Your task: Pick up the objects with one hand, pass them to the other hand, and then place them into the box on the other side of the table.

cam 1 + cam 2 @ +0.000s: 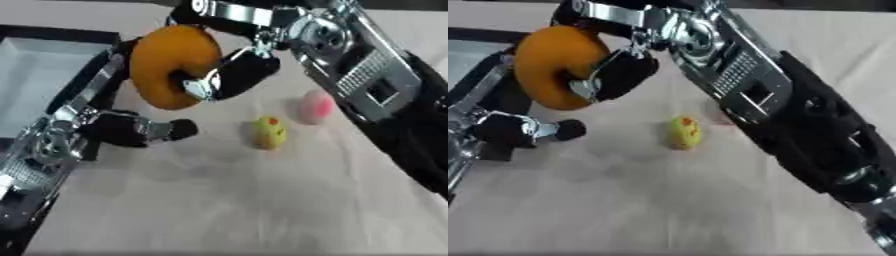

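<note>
- Mid-handover, upper left of frame: orange ring (pixel 172 65) held off the table, right hand (pixel 229 75) curled on it, a finger through the hole.
- Left hand (pixel 131 127) just below the ring, fingers partly bent, clamped on nothing.
- Box (pixel 39 75) at left edge, unfilled.
- Risk: release before left hand closes drops the ring onto the table.
- Risk: snagged finger drags the ring back.
- Yellow (pixel 269 132) and pink (pixel 314 106) items mid-frame, waiting.

light: bright, even | shadows: soft | focus: blurred throughout
</note>
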